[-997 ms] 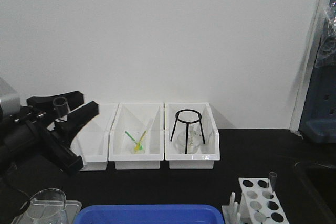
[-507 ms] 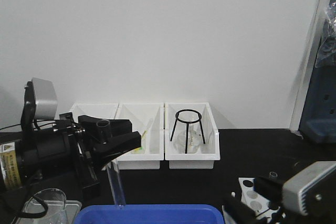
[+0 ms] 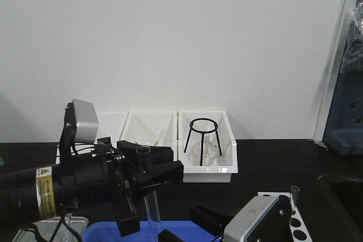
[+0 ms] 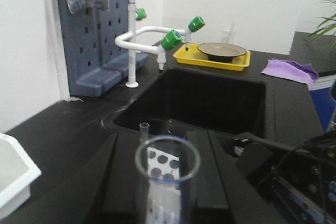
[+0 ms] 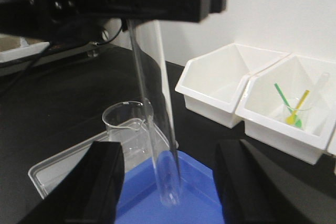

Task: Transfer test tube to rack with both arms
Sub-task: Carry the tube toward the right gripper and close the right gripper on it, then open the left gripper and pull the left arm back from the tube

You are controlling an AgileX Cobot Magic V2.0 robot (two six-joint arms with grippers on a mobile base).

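Observation:
The test tube (image 3: 148,196) hangs upright in my left gripper (image 3: 150,165), whose black fingers (image 3: 165,173) are shut just below its rim. In the left wrist view its open rim (image 4: 167,158) is close up between the fingers (image 4: 122,182). My right gripper (image 5: 170,187) is open, its black fingers (image 5: 102,182) pointing at the tube's round bottom (image 5: 169,190) without touching it. In the front view the right gripper (image 3: 187,228) is at the bottom edge. The white rack (image 3: 298,226), partly hidden by the right arm, holds another small tube (image 3: 294,192).
A blue tray (image 5: 197,195) lies under the tube. A clear beaker (image 5: 127,124) stands in a clear tray (image 5: 58,169) to the left. Three white bins (image 3: 207,165) line the back; one holds a black tripod (image 3: 202,134). A sink (image 4: 199,98) lies beyond the rack.
My left arm has swung right with the tube, carrying it over the blue tray. My right arm has moved down and left, its open fingers now pointing at the tube's lower end.

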